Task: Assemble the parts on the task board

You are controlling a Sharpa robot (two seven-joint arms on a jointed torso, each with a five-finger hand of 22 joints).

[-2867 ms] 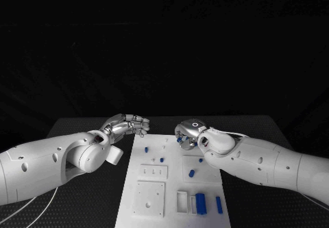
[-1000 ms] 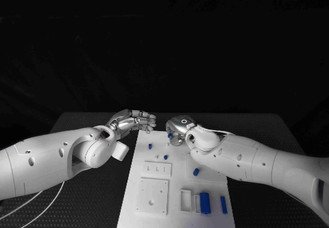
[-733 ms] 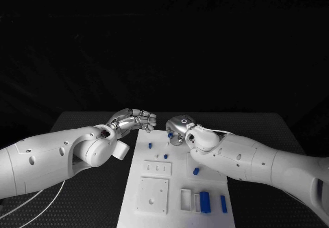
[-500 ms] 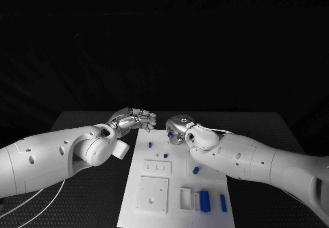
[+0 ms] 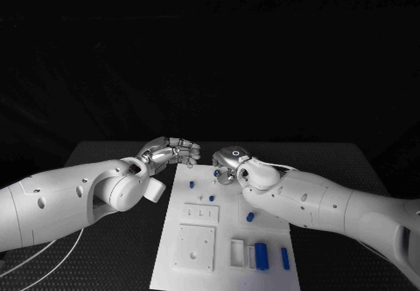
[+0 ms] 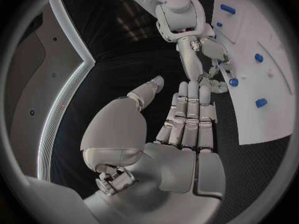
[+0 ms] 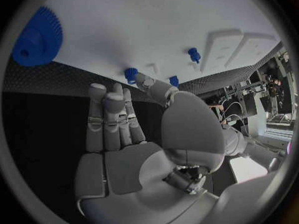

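Barely anything moves over the last second. The right hand [image 5: 229,162] stays poised over the far end of the task board [image 5: 223,209], shifting at most a trace toward its own side. The small blue peg [image 5: 216,173] at its fingertips keeps the same spot near the board's far edge. In the right wrist view that peg [image 7: 131,74] sits right at the tip of the thumb. The other fingers [image 7: 106,119] stretch out straight alongside it. Whether thumb and finger are pinching the peg or only resting next to it, I cannot tell.

The left hand [image 5: 172,151] also holds its place just off the board's far left corner, above the dark surface [image 5: 105,157]. Its fingers [image 6: 190,114] lie straight and side by side with the thumb set apart, and they hold nothing.

The stillness suggests the peg is being seated or fine-aligned rather than carried, so this step looks close to finished but not confirmed. The next sensible sign would be the fingers lifting away while the peg stays upright.

Much of the task appears to remain. Two more pegs [image 5: 190,186] [image 5: 213,198] and a short blue piece [image 5: 249,216] sit farther down the board. Blue blocks [image 5: 261,254] wait at the near end. A blue gear [image 7: 37,37] lies on the board apart from the fingers.
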